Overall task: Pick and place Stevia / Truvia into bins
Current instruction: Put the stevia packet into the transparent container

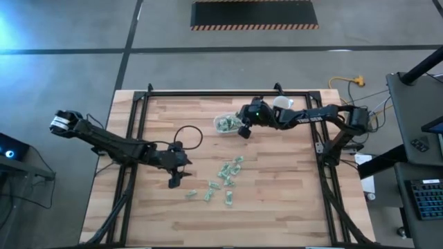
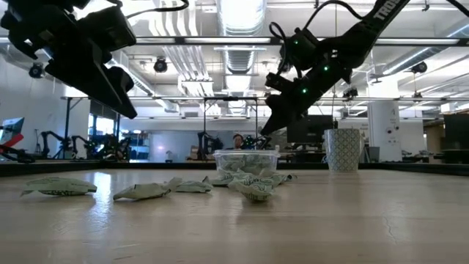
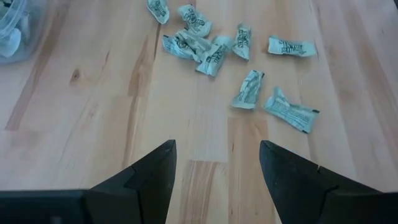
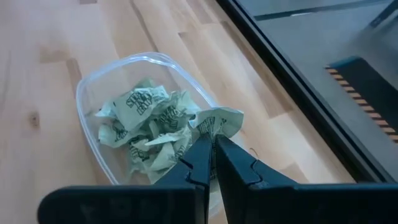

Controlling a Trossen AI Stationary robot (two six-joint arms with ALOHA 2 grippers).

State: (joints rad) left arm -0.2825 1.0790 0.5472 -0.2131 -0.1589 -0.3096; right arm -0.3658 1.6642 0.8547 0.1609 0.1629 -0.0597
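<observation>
Carrying crumpled green-white sweetener packet (image 4: 219,121), right gripper (image 4: 211,144) pinched shut, above small clear plastic container (image 4: 93,84) already partly filled. About ten loose flat packets (image 1: 227,173) remain at container's six o'clock. Left gripper (image 3: 217,163) spread empty, hovering beside them.

Wooden table (image 1: 277,207): clear container (image 1: 224,124) just beside right claw (image 1: 243,133); loose packets (image 1: 228,173) scattered right of left claw (image 1: 177,181); white cup (image 1: 282,102) behind right claw.
</observation>
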